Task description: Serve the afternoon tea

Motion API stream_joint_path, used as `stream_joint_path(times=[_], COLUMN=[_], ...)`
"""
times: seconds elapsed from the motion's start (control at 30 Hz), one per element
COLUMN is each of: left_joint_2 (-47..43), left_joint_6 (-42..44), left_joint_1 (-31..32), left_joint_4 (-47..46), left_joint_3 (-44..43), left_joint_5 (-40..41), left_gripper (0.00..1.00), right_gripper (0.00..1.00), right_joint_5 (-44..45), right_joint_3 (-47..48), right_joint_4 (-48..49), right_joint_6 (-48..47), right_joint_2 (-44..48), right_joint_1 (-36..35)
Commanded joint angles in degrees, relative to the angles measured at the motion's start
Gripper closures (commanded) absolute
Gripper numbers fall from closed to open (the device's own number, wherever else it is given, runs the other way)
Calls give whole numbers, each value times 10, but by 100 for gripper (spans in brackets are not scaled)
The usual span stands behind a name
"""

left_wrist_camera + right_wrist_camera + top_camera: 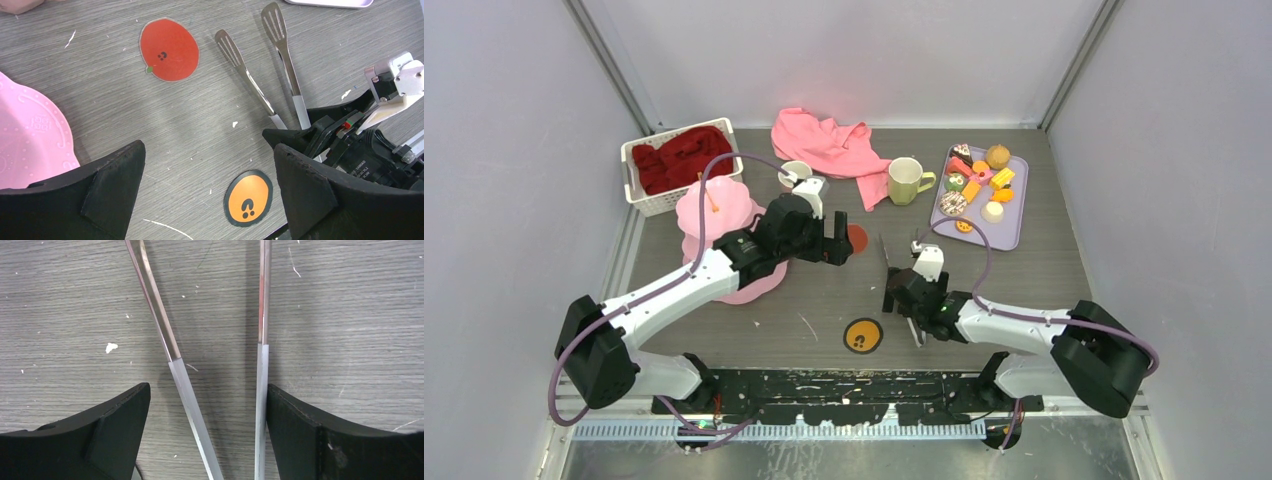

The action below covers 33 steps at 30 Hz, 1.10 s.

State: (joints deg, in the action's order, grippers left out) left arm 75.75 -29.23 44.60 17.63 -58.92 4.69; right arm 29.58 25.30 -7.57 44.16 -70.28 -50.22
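The pink three-tier cake stand (714, 212) stands at the left, its edge showing in the left wrist view (30, 140). Behind it sit a pale pink mug (795, 171) and a yellow-green mug (905, 181). Toy pastries and fruits (976, 180) fill a lavender tray (1009, 225). My left gripper (834, 246) (207, 150) hangs open and empty over bare table. My right gripper (900, 290) (207, 387) is open and straddles the handles of metal tongs (885, 258) (165, 330) lying on the table. One handle touches the right finger (300, 425); the other stands apart from the left finger.
A pink cloth (824, 145) lies at the back. A white basket with red cloth (676, 163) stands at the back left. A red sticker (169, 49) and an orange sticker (248, 198) lie flat on the table. Grey walls enclose three sides.
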Motion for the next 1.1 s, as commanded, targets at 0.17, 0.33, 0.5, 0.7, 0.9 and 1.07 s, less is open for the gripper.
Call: stream_joint_path(times=[0.17, 0.33, 0.5, 0.7, 0.9, 1.07], left_joint_2=[-10, -10, -10, -4, -9, -9], left_joint_6=[12, 11, 11, 9, 9, 8], left_joint_1=[-1, -1, -1, -1, -1, -1], left_joint_4=[-8, -8, -11, -14, -13, -14], left_joint_3=[-23, -24, -24, -28, -21, -20], left_joint_5=[0, -3, -3, -10, -6, -3], left_gripper=[1, 1, 1, 1, 1, 1], right_gripper=[16, 15, 15, 21, 43, 75], right_joint_5=[58, 79, 89, 91, 84, 79], right_joint_3=[28, 42, 36, 42, 35, 46], right_joint_4=[-82, -111, -117, -112, -94, -93], right_joint_6=[61, 80, 101, 99, 91, 52], right_joint_2=[-50, -75, -77, -102, -109, -98], right_joint_1=[-25, -32, -31, -32, -37, -38])
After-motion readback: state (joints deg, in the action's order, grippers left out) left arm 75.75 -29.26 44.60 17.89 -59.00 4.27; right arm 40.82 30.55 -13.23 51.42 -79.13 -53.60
